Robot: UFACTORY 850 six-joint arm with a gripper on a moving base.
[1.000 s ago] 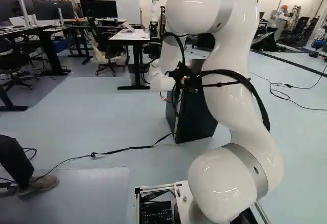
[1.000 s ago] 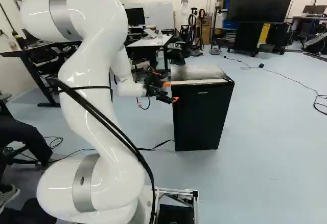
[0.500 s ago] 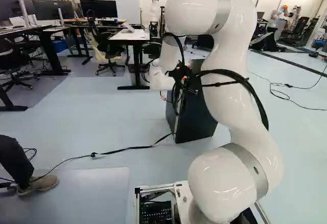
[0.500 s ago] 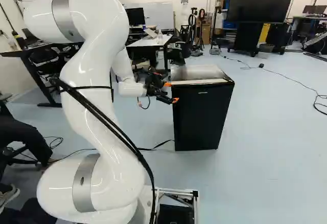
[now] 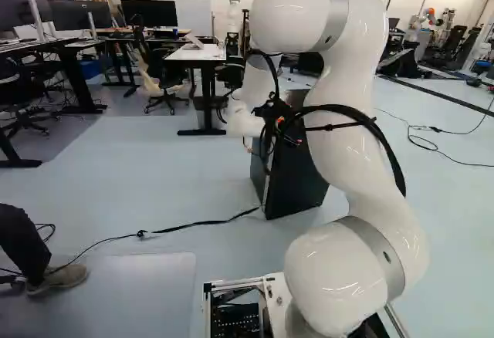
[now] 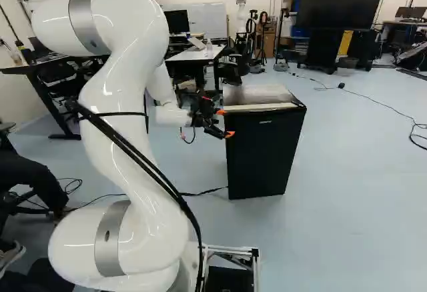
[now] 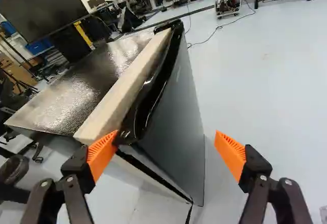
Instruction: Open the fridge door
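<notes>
At the left upper edge of the black fridge (image 6: 257, 95) in the right base view is my gripper (image 6: 225, 123). The fridge door (image 6: 265, 155) faces the base, its bottom near the floor. In the wrist view the gripper (image 7: 167, 134) stands wide open, with the door (image 7: 179, 111) reaching in between its fingers. One orange pad (image 7: 101, 155) is at the door's upper corner, by the pale strip behind the black top trim; whether it touches is hard to tell. The other pad (image 7: 231, 155) stands off the door's front face. A dark line runs between door and fridge body along the side.
A black cable (image 5: 185, 224) lies on the floor, running to the fridge's foot. Behind stands a white-topped desk (image 5: 197, 52) with chairs. A large screen (image 6: 341, 0) stands at the back right. A person's leg and shoe (image 5: 65, 276) show at the left.
The fridge's foot has shifted slightly toward the base, and the cable end beside it has moved too. The gripper has dipped and tilted a little. The base has stayed put.
</notes>
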